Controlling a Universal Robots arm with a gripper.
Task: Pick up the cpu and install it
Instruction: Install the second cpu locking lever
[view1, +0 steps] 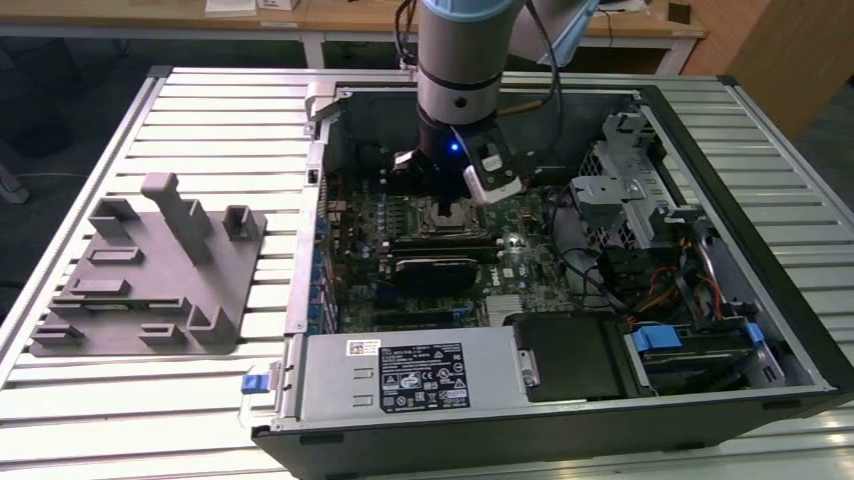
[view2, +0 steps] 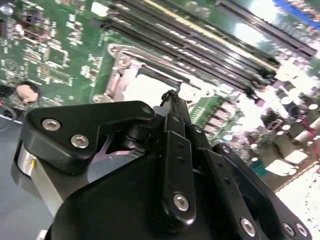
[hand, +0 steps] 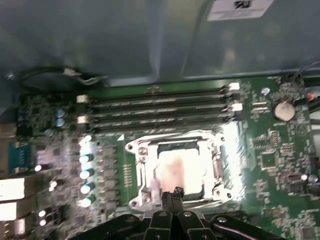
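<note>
Cpu (hand: 180, 169) in socket, just beyond hand (hand: 172, 196).

End effector (view2: 171, 95) over motherboard (view2: 60, 45), beside socket (view2: 145, 85)

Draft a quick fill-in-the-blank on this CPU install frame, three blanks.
1. The cpu lies inside the socket frame on the ____ motherboard.
2. The gripper hovers by the cpu with its fingers ____.
3. The grey fixture plate sits outside the computer case, on the exterior view's ____.

Missing words: green; shut; left.
</note>
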